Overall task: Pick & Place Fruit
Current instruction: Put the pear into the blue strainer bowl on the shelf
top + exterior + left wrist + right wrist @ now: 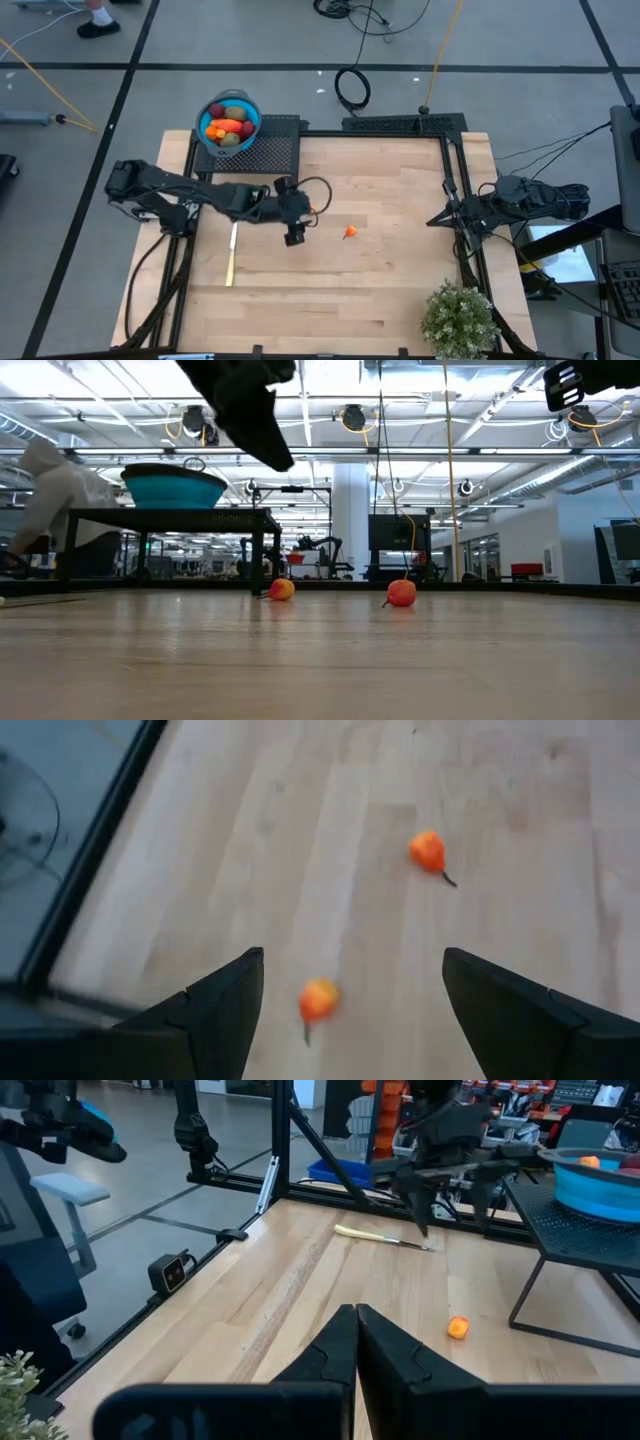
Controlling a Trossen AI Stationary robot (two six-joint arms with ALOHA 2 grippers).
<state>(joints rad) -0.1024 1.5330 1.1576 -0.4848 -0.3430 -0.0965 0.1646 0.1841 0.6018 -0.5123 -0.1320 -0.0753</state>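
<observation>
Two tiny orange fruits lie on the wooden table: one [428,850] [349,232] out in the middle, the other [318,1000] closer to my left gripper, seen through the gap between its fingers. My left gripper [350,960] [294,236] hangs open above the table's middle, slanting down, and touches nothing. A blue bowl [247,108] holding red, orange and green fruit stands on a black rack [275,150] at the far left. My right gripper [357,1315] [440,218] waits shut at the table's right edge.
A slim pale knife [231,255] [385,1237] lies on the table near the left arm. A potted plant [458,318] stands at the near right corner. A black frame [445,150] rims the table. A person [55,500] shows in the room beyond.
</observation>
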